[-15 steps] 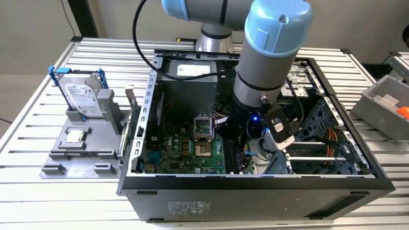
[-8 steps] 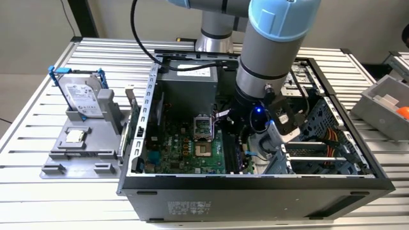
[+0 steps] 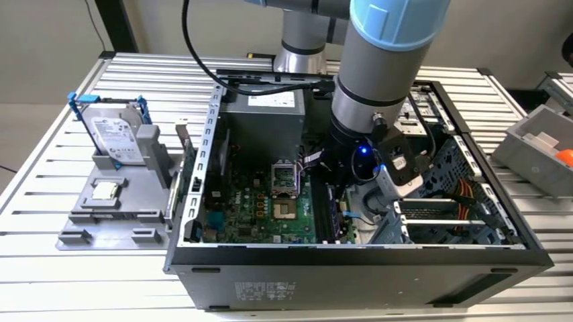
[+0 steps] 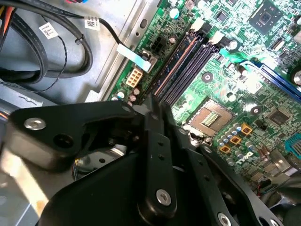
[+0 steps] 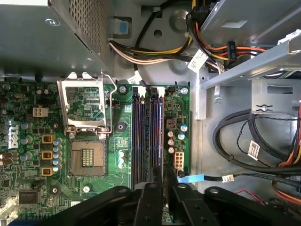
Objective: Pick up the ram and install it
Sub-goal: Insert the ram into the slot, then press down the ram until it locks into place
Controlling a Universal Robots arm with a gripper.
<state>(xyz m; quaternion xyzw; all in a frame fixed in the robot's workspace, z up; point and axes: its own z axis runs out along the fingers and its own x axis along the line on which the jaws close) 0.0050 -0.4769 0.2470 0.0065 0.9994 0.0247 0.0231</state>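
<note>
**One ram, four slots, one claw inside the case**

We count one arm, reaching down into the open computer case (image 3: 358, 258) that lies near the bench's (image 3: 54, 282) front edge. Its single gripper (image 5: 163, 186) hangs low over the motherboard. In the first wrist view the fingers (image 5: 151, 197) are drawn close together, and a thin dark strip stands edge-on between them. We take that strip for the ram (image 5: 164, 175), pinched above the middle of the memory slots (image 5: 141, 136). There are four slots, side by side, and none looks filled.

Beside the slots sits one processor socket (image 5: 87, 157), its frame lifted. On the slots' other side a bundle of black cables (image 5: 235, 136) curls close by, leaving little room. The case walls hem the arm on all sides.

Toward the exterior view's left edge of the bench, one grey fixture (image 3: 107, 218) carries one hard drive (image 3: 117, 137) and one small square chip (image 3: 105, 191).
</note>
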